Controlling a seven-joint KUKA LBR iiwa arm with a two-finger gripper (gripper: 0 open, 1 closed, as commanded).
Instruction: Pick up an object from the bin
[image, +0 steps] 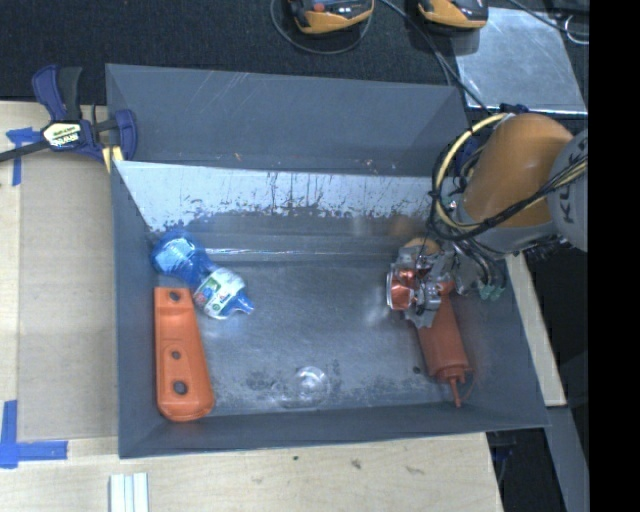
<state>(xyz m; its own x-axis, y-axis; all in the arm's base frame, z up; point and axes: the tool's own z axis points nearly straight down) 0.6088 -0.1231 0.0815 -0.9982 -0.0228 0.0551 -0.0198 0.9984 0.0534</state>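
Observation:
My gripper (417, 288) is low in the right part of the bin, at the upper end of a long reddish-brown tool (445, 348). The tool lies along the right wall, its thin tip pointing toward the near edge. A small shiny copper-red piece (400, 289) shows at the gripper's left side; I cannot tell whether it belongs to the tool or is held. A small clear round thing (310, 381) lies on the floor near the front wall, well left of the gripper.
At the far left lie an orange block with three holes (180, 355) and a crushed clear bottle with a blue cap and green label (200, 277). The arm's orange cover and cables hang over the bin's right rim.

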